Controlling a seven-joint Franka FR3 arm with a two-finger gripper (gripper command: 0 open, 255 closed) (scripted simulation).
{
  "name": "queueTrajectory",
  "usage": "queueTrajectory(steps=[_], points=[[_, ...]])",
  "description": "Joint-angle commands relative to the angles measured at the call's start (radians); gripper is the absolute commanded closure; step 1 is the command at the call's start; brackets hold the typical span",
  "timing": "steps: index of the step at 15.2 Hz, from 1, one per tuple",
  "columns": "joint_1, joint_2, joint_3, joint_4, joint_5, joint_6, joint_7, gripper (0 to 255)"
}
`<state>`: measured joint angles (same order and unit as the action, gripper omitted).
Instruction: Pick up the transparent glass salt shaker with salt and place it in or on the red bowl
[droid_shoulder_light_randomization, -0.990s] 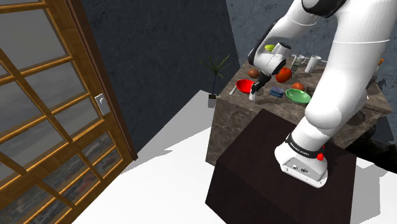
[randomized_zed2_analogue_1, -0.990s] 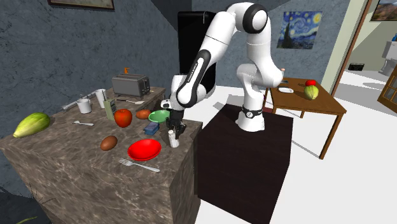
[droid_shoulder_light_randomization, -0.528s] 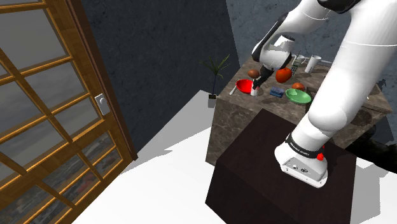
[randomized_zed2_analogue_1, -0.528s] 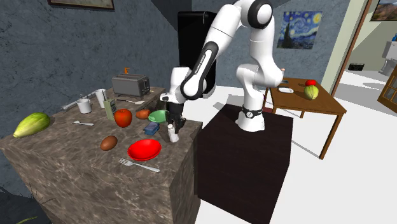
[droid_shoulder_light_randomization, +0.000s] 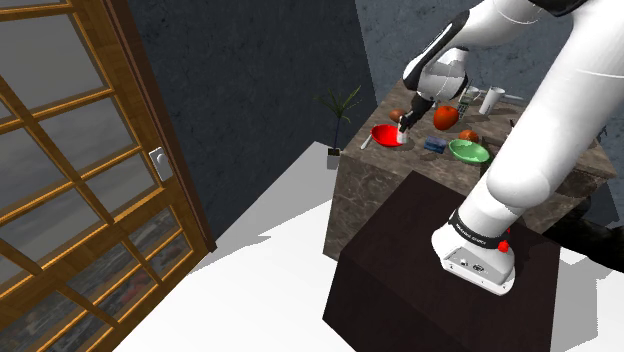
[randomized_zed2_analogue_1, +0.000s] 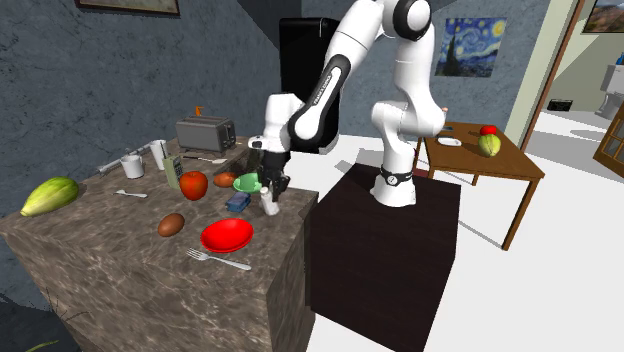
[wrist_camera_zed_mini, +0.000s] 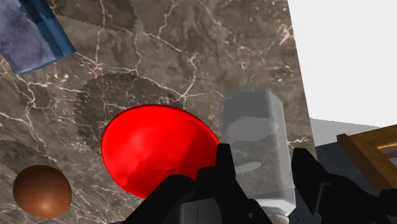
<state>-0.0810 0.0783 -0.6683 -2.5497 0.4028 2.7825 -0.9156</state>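
Shoulder view: the black pincer (droid_shoulder_light_randomization: 402, 133) gripped a clear shaker (droid_shoulder_light_randomization: 404, 142) just at 3 o'clock of a red bowl (droid_shoulder_light_randomization: 383, 135) on a marble bench (droid_shoulder_light_randomization: 400, 190). A green bowl (droid_shoulder_light_randomization: 468, 150) lay further off, at about 4 o'clock.

Second exterior view: the shaker hung in the pincer at the red bowl's 2 o'clock, near the bench's edge. A fork (randomized_zed2_analogue_1: 220, 261) lay at the bowl's 6 o'clock.

Wrist view: both fingers (wrist_camera_zed_mini: 224, 167) clasped the shaker's sides, set narrow around it. The red bowl lay just beside it, with a brown ball (wrist_camera_zed_mini: 41, 189) beyond the bowl.
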Motion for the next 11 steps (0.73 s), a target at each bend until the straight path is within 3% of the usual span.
queueTrajectory(steps=[1,5,11], points=[[-0.014,0.046,0.006,0.068,0.039,-0.040,-0.031,255],[-0.076,0.183,0.041,0.256,0.130,-0.136,-0.099,255],[-0.189,0.393,0.086,0.579,0.192,-0.295,-0.124,255]])
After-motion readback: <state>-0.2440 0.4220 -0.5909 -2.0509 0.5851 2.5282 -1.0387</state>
